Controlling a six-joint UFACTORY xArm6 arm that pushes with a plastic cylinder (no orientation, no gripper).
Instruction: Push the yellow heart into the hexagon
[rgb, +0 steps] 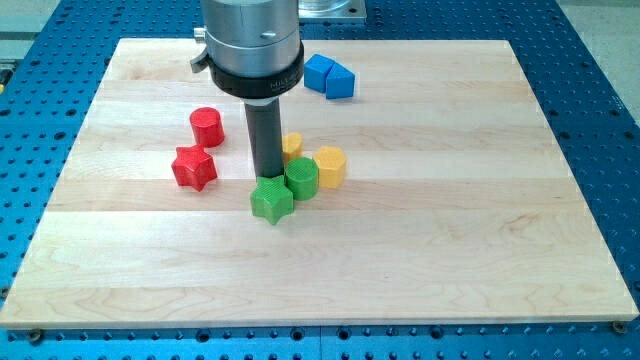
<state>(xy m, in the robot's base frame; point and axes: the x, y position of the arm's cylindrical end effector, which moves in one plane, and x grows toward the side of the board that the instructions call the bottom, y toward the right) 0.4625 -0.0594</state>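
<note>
The yellow heart (292, 145) lies near the board's middle, mostly hidden behind my rod. The yellow hexagon (330, 166) stands just to the view's right and a little below it, with a small gap between them. My tip (267, 177) is at the heart's lower left, right above the green star (271, 201). The green cylinder (301, 178) sits between my tip and the yellow hexagon, touching the green star and the hexagon.
A red cylinder (207, 127) and a red star (194, 167) lie at the view's left. Two blue blocks (329, 76) sit near the top edge of the wooden board (480, 250). Blue perforated table surrounds the board.
</note>
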